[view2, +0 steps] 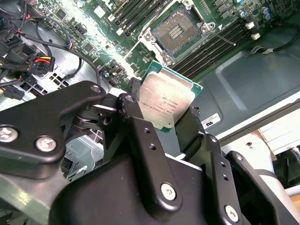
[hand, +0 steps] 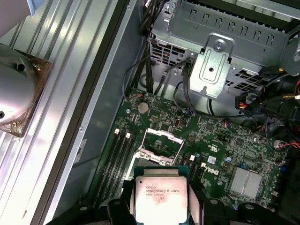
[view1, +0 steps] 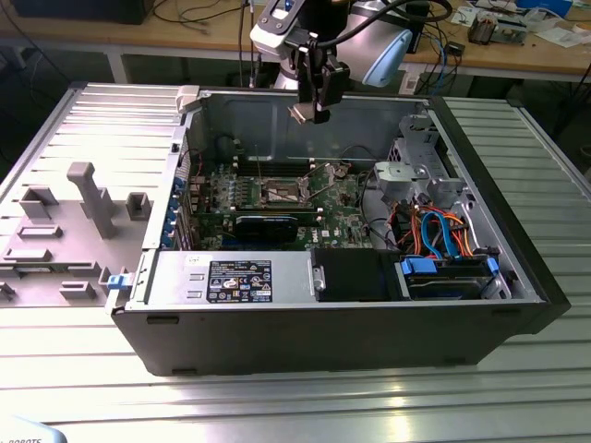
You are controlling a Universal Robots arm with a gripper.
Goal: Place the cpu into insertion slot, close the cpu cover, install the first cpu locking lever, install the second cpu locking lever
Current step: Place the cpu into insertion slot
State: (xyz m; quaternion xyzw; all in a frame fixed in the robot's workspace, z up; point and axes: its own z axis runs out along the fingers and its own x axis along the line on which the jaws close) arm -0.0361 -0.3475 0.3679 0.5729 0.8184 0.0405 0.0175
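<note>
My gripper (view1: 312,109) hangs above the open computer case, over its back wall, shut on the cpu (view1: 299,113). In both wrist views the cpu (view2: 166,96) (hand: 161,192) is a silver-topped square with a thin green rim, clamped by its two opposite edges between the black fingers (view2: 136,122). The insertion slot (view2: 180,30) (view1: 282,192) lies lower down on the green motherboard, a dark square with a silver border and nothing in it. The cpu cover (hand: 165,134) looks swung up off the slot. Two thin levers stand up beside the slot in the exterior view.
Long memory slots (view2: 211,47) flank the socket. A black graphics card (view1: 268,226) sits in front of it, a metal drive cage (view1: 420,171) and blue and orange cables (view1: 443,235) toward the exterior view's right. The case walls (view1: 277,125) ring the board. A grey fixture plate (view1: 74,221) lies at the left.
</note>
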